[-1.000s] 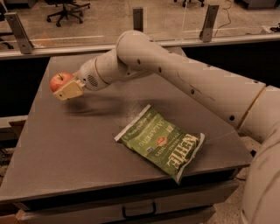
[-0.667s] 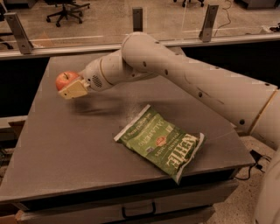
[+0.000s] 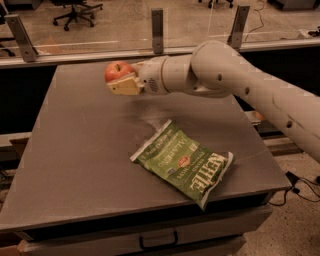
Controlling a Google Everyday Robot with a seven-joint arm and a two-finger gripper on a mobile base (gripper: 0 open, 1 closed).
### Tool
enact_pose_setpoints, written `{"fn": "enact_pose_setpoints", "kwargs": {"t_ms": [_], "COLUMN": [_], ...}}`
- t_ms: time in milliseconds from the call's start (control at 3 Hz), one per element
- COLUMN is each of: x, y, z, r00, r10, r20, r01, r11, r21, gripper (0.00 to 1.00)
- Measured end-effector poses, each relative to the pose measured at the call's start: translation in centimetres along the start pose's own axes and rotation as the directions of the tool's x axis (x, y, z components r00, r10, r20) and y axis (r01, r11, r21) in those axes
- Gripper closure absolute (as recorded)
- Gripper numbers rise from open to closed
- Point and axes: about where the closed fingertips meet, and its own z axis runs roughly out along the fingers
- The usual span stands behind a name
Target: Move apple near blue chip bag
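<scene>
A round red apple (image 3: 117, 70) with yellowish patches is held in my gripper (image 3: 121, 80), above the far left part of the dark table (image 3: 70, 150). The gripper is shut on the apple, its tan finger (image 3: 123, 86) under and in front of it. My white arm reaches in from the right. No blue chip bag is in view. A green Kettle chip bag (image 3: 184, 161) lies flat on the table, to the right of and nearer than the apple.
A rail with metal posts (image 3: 157, 27) runs behind the table's far edge. An office chair (image 3: 75, 10) stands on the floor beyond. A drawer handle (image 3: 157, 241) shows below the table's front edge.
My arm has carried the apple to the right and a little toward the far edge, higher above the table. The green bag has not moved.
</scene>
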Motion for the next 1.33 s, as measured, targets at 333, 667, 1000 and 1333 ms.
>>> {"fn": "enact_pose_setpoints", "kwargs": {"t_ms": [333,667,1000,1333], "x": [0.3,2.0,3.7,6.2], "y": [-5.3,-9.8,-12.6,-14.1], "z": [-4.2,-6.5,-8.1,-8.8], "r00": [0.999,0.999,1.0,0.996], "r10": [-0.017,-0.004,0.021,0.068], "r20": [0.038,0.037,-0.005,-0.059], "r01": [0.014,-0.001,-0.02,-0.056], "r11": [0.9958,0.9909,0.986,0.981], "r21": [0.091,0.135,0.166,0.186], "gripper": [1.0,1.0,0.82,0.58]}}
